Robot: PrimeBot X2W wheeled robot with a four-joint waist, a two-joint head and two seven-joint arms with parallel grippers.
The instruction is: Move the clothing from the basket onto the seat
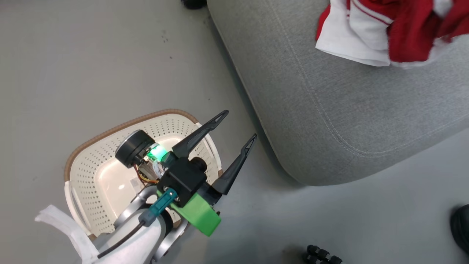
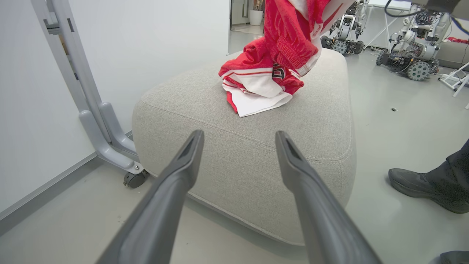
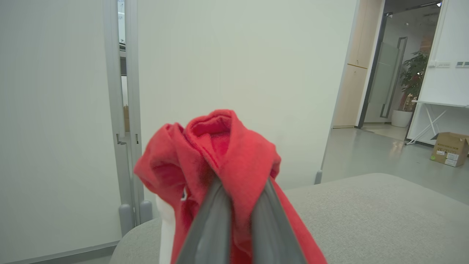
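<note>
Two fingers of the left claw [image 1: 239, 124] spread wide and hold nothing in the head view, above the basket [image 1: 110, 134] beside the seat [image 1: 348, 110], where the clothing [image 1: 384, 33] sits. Left wrist view: a castered stand [image 2: 106, 135] flanks the seat; a person's shoe [image 2: 421, 183] stands opposite. Right wrist view: the right claw [image 3: 243, 181] is clamped on red clothing.

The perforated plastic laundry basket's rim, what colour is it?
Brown woven-look rim on the cream-white basket; the head view shows it best.

A person's black shoe [image 2: 421, 185] on the smooth grey floor [image 2: 403, 121]; a grey wheeled metal stand [image 2: 78, 69] beside the white wall [image 2: 146, 44].
</note>
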